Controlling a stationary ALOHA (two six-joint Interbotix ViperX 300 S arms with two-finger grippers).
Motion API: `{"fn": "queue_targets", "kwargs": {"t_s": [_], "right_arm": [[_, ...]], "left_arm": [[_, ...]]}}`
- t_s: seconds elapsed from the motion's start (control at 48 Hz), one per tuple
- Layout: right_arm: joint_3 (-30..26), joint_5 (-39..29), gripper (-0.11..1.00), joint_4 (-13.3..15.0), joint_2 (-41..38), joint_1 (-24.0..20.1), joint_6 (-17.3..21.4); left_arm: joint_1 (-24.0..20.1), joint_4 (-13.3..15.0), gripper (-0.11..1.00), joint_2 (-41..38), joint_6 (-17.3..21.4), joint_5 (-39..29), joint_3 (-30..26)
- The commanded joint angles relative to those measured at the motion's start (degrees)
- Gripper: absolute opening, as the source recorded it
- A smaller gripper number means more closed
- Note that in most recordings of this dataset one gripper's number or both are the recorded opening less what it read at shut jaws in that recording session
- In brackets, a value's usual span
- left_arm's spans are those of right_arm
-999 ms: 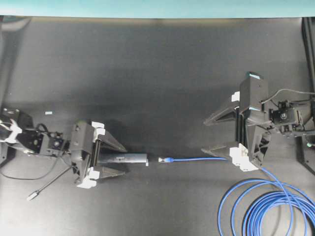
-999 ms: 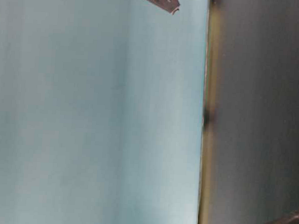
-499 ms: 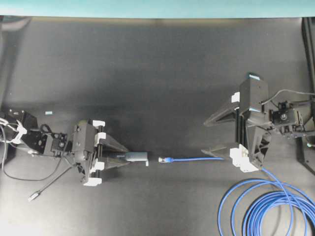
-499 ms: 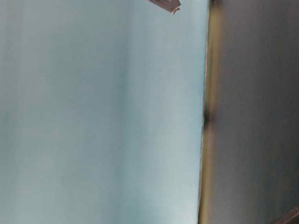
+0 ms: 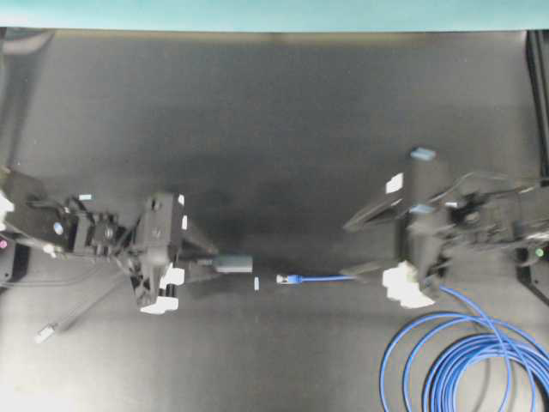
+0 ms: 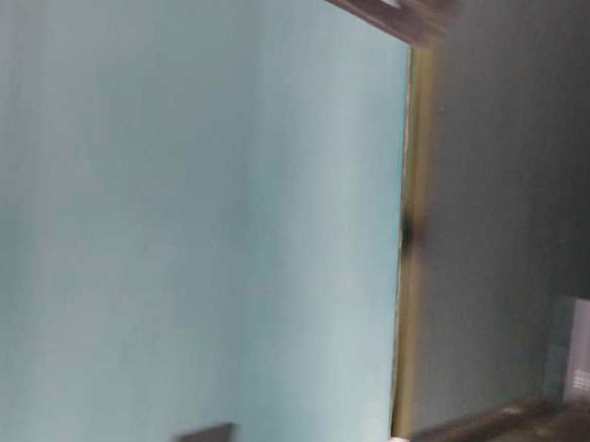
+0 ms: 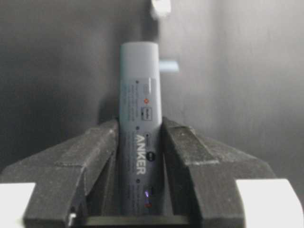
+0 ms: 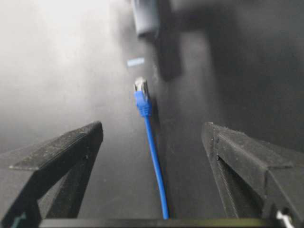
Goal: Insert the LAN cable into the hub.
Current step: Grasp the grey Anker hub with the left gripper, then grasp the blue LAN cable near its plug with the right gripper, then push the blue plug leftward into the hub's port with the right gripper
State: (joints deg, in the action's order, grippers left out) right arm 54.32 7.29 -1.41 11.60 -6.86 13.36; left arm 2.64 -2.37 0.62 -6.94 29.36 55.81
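The hub (image 5: 233,263) is a grey bar marked ANKER (image 7: 139,118). My left gripper (image 5: 204,259) is shut on its rear half, and its front end sticks out towards the right. In the left wrist view the gripper (image 7: 140,127) presses both sides of the bar. The blue LAN cable (image 5: 330,278) lies straight on the black table, its plug (image 5: 287,279) a short way from the hub's front end. My right gripper (image 5: 356,249) is open and straddles the cable (image 8: 153,147) without touching it. The plug (image 8: 141,89) points at the hub end (image 8: 145,16). The cable's coil (image 5: 467,365) lies at the bottom right.
The hub's thin grey cord runs left to a small silver plug (image 5: 43,333). A small pale tape mark (image 5: 256,283) sits between hub and cable plug, and another (image 5: 84,196) at the far left. The table-level view is blurred and shows mostly the teal backdrop and the table edge.
My left gripper has closed on the hub and drawn it slightly left and up. My right gripper has moved down towards the cable, still open. The cable has not moved.
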Motion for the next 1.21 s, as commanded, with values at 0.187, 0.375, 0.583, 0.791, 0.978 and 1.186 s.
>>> {"fn": "queue_targets", "kwargs": {"t_s": [0.187, 0.375, 0.583, 0.791, 0.978, 1.186], "right_arm": [[-4.48, 7.29, 0.81, 0.18, -13.27, -1.41, -2.81], [-6.42, 9.05, 0.81, 0.18, -18.54, -1.41, -3.96], [-6.94, 10.02, 0.81, 0.18, -21.71, -1.32, -4.39], [-7.73, 10.90, 0.81, 0.09, -23.91, -1.41, -4.22], [-7.91, 10.02, 0.67, 0.09, -24.43, -2.46, -4.39], [-7.82, 6.86, 0.13, 0.09, -24.43, -3.52, -4.22]], "left_arm": [[0.35, -0.18, 0.28, 6.59, -0.09, -10.11, -3.52], [0.97, -0.18, 0.28, 8.26, -0.53, -12.83, -3.60], [1.49, -0.18, 0.28, 8.26, -0.62, -13.10, -3.43], [1.49, -0.18, 0.28, 8.26, -0.70, -13.10, -3.52], [1.49, -0.18, 0.28, 8.26, -0.70, -13.10, -3.52], [1.49, -0.18, 0.28, 8.26, -0.70, -13.10, -3.60]]}}
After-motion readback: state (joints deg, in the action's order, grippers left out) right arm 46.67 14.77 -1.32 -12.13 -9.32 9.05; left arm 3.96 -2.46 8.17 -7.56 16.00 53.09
